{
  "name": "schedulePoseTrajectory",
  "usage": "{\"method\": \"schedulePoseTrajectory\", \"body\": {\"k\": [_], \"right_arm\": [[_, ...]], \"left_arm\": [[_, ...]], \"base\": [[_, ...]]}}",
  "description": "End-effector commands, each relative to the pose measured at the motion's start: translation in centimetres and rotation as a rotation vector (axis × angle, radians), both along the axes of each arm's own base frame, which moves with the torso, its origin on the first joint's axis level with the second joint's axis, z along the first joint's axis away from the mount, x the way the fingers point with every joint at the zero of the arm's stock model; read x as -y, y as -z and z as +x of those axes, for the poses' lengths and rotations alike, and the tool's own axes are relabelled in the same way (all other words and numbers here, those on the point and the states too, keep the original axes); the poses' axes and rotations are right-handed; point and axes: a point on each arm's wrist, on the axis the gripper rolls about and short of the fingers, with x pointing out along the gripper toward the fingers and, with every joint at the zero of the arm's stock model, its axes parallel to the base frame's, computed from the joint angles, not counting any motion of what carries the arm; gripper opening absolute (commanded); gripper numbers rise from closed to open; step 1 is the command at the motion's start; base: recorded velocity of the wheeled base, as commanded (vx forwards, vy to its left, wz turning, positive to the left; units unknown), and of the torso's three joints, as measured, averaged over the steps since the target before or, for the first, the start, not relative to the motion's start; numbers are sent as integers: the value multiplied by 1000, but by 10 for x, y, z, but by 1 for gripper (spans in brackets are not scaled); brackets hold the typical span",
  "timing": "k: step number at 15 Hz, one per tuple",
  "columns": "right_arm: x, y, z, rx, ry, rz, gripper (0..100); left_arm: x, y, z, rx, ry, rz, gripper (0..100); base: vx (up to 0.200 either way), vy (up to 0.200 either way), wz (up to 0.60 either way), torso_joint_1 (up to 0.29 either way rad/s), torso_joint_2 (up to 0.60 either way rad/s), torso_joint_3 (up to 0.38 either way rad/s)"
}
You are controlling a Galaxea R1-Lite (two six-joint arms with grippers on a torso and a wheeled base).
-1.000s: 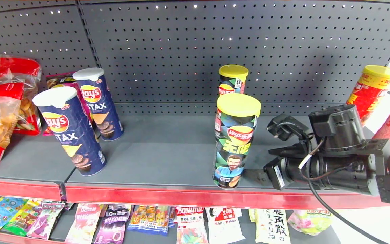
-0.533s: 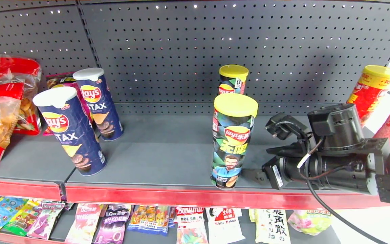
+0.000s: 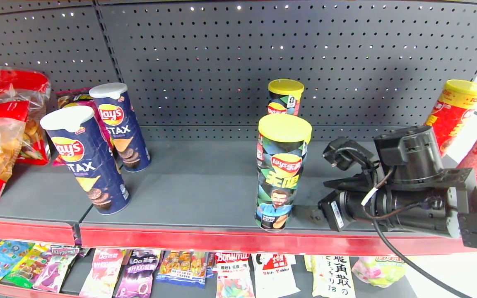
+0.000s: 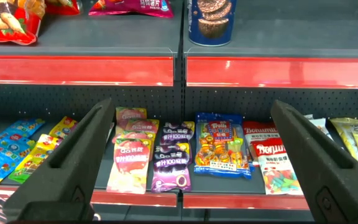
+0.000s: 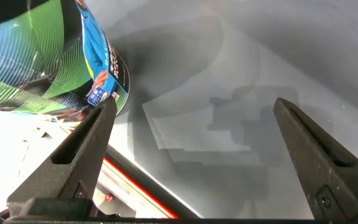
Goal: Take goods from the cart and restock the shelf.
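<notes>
A green-patterned chip can [image 3: 282, 174] with a yellow lid stands upright at the front edge of the grey shelf [image 3: 205, 186]. My right gripper [image 3: 303, 213] sits low beside the can's base, on its right. In the right wrist view the gripper [image 5: 194, 106] is open. One fingertip [image 5: 104, 109] lies against the can's bottom rim [image 5: 107, 74], and the other is out over bare shelf. A second matching can [image 3: 285, 96] stands behind. My left gripper [image 4: 191, 106] is open with nothing in it, facing the lower shelf.
Two dark blue cans [image 3: 87, 159] and snack bags [image 3: 2, 124] stand on the shelf's left, red cans [image 3: 451, 109] on the right. Candy bags [image 4: 222, 152] fill the lower shelf. Bare shelf lies between the blue cans and the green can.
The green can has shifted a little to the left along the shelf's front edge, and my right arm has followed it leftward.
</notes>
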Motion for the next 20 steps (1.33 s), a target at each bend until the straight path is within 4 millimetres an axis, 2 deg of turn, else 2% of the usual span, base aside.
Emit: {"method": "schedulePoseTrajectory", "body": {"k": [1,4,6,7,9,10,11,12,15,18,19,20], "right_arm": [[11,-4,-4,7,32,15,100],[39,-29,-26,100,103,64,100],[51,-36,-50,151,131,65,100],[69,-37,-84,194,122,89,100],[96,-27,-126,262,129,110,100],[105,-24,-136,287,145,110,100],[126,-13,-159,353,189,99,100],[137,0,-175,381,231,97,100],[149,42,-223,449,354,100,100],[150,77,-251,582,435,133,100],[150,77,-251,582,435,133,100],[151,83,-254,601,518,188,100]], "left_arm": [[0,0,0,0,0,0,100],[0,0,0,0,0,0,100],[0,0,0,0,0,0,100],[0,0,0,0,0,0,100],[0,0,0,0,0,0,100],[0,0,0,0,0,0,100],[0,0,0,0,0,0,100],[0,0,0,0,0,0,100],[0,0,0,0,0,0,100],[0,0,0,0,0,0,100],[0,0,0,0,0,0,100],[0,0,0,0,0,0,100]], "base": [[0,0,0,0,0,0],[0,0,0,0,0,0],[0,0,0,0,0,0],[0,0,0,0,0,0],[0,0,0,0,0,0],[0,0,0,0,0,0],[0,0,0,0,0,0],[0,0,0,0,0,0],[0,0,0,0,0,0],[0,0,0,0,0,0],[0,0,0,0,0,0],[0,0,0,0,0,0]]}}
